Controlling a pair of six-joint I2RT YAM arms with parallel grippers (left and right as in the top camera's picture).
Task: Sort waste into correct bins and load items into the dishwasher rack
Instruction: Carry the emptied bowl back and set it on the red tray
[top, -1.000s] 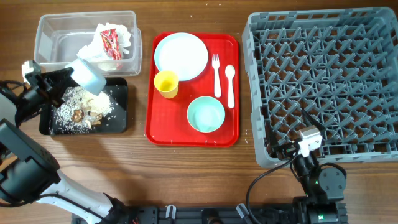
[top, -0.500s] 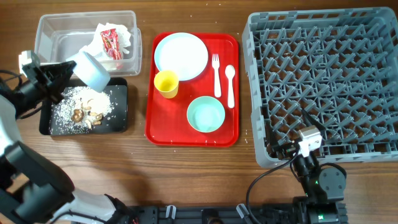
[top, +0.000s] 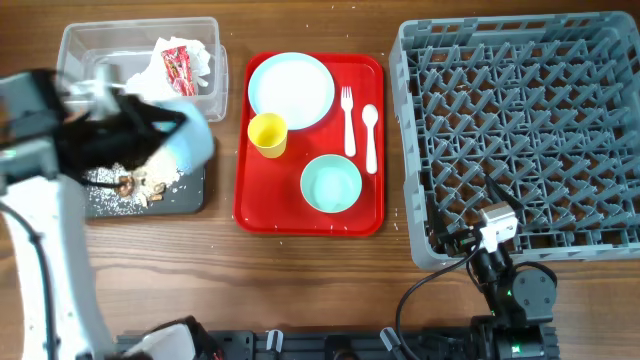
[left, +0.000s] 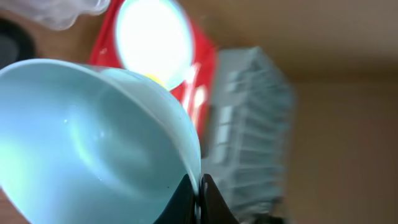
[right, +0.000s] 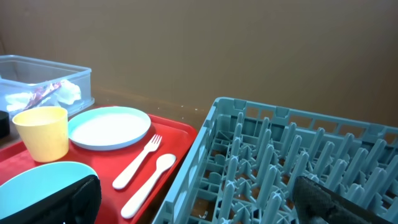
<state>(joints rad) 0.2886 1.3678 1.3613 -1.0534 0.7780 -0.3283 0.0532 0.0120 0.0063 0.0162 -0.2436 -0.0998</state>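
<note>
While the left gripper (left: 198, 200) pinches the rim of the pale bowl (left: 93, 137), jaws closed on it, upper left of the overhead view by the black tray (top: 190, 198), we judge: carry it to the red tray, set it down at the front left beside the teal bowl.

Blurred left arm (top: 100, 140) and bowl (top: 187, 146) seemingly cover half of the black tray (top: 188, 198).
</note>
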